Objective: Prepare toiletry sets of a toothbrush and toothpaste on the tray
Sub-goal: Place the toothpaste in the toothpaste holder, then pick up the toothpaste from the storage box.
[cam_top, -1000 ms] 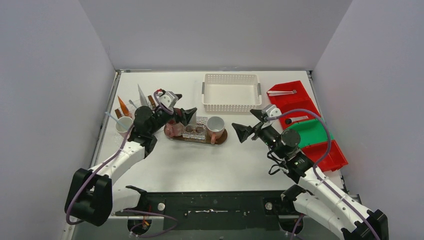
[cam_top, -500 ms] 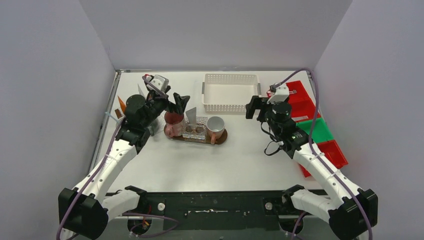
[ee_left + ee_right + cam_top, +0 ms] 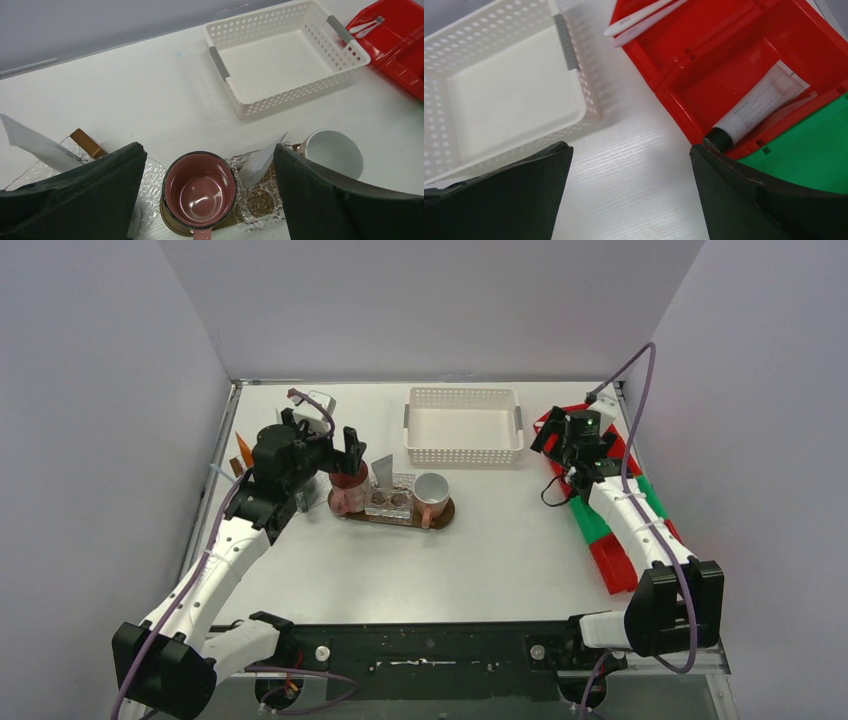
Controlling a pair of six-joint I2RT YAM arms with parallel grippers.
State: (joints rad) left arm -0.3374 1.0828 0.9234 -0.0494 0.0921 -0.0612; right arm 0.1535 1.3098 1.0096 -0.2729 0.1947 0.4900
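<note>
The left gripper (image 3: 206, 152) hangs with its jaws spread wide and nothing in them, directly over the maroon mug (image 3: 200, 192). That mug stands empty at the left end of the tray (image 3: 443, 514), a brown oval left of the desk's middle. A white mug (image 3: 332, 152) with a pink handle stands at the tray's right end, and its inside looks bare. Between the 2 mugs a glass holder (image 3: 257, 207) sits on the tray, and a tapered tube (image 3: 260, 162) rises from it at a tilt. Left of the tray, near the desk's left edge, a glass dish (image 3: 154, 180) carries a white tube (image 3: 35, 142) and a brown piece (image 3: 87, 142).

A white basket (image 3: 464, 425) stands empty at the middle of the desk's far edge. The right gripper (image 3: 630, 150), jaws also wide apart and empty, hovers over bare desk between the basket and the red bin (image 3: 734, 55) near the far right corner. 2 white toothbrushes (image 3: 644, 17) lie side by side in the bin's far section. A capped tube (image 3: 759, 102) lies in the next section, its black cap toward the desk's middle. A green bin (image 3: 804, 150) adjoins that section on the near side.
</note>
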